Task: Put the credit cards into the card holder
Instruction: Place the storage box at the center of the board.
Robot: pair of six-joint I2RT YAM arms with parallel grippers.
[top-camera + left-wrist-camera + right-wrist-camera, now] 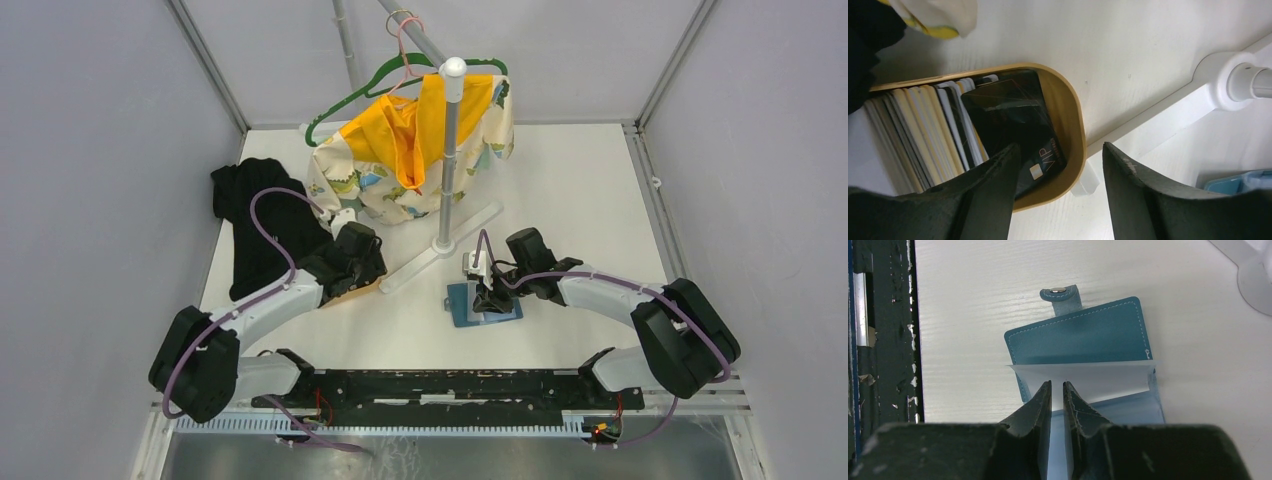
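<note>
The left gripper gapes, empty, over the credit cards in the wooden tray; the right gripper pinches the card holder's clear sleeve.

Black-and-white arms, purple cables, scuffed dark end effector fingers.

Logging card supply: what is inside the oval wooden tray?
A row of credit cards on edge, cream, white and dark, with a black VIP card lying across them. The floor of the tray and the other cards' faces are covered.
</note>
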